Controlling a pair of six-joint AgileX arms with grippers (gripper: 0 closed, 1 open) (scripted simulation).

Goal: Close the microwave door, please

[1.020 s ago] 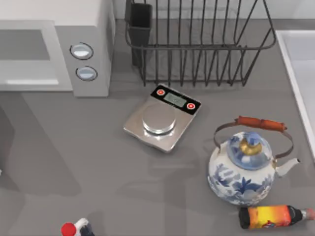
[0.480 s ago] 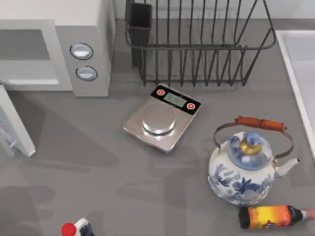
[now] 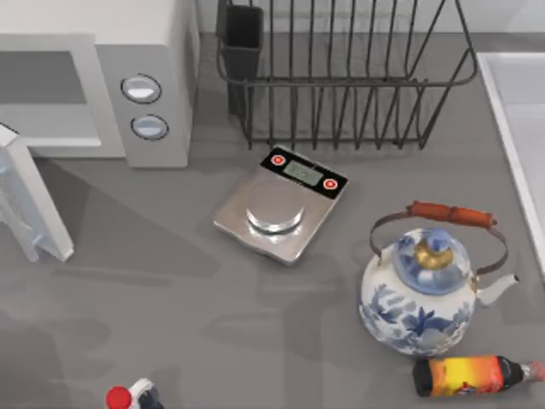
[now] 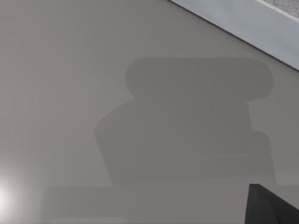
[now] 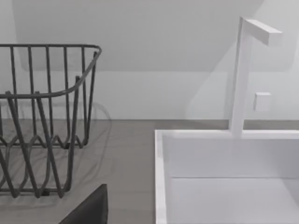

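The white microwave [image 3: 145,25] stands at the back left of the table, its grey control panel [image 3: 145,106] with two round knobs facing forward. The microwave door [image 3: 41,204] is open. It juts out from the left edge toward the front, seen nearly edge-on, with its free end near the table's left middle. The cavity [image 3: 43,94] behind it is exposed. A dark part of my left gripper [image 4: 273,207] shows against a flat pale grey surface close up. A dark part of my right gripper [image 5: 88,210] shows near the dish rack.
A black wire dish rack [image 3: 341,77] stands behind a steel kitchen scale [image 3: 277,204]. A blue-and-white kettle [image 3: 426,290] and a lying sauce bottle [image 3: 477,375] are at front right. A red-capped bottle [image 3: 128,396] is at the front left edge. A white sink [image 5: 224,177] lies at the right.
The microwave door has come into view at the left edge, and its free end has swung rightward and a little toward the microwave front. Everything else stays in place.
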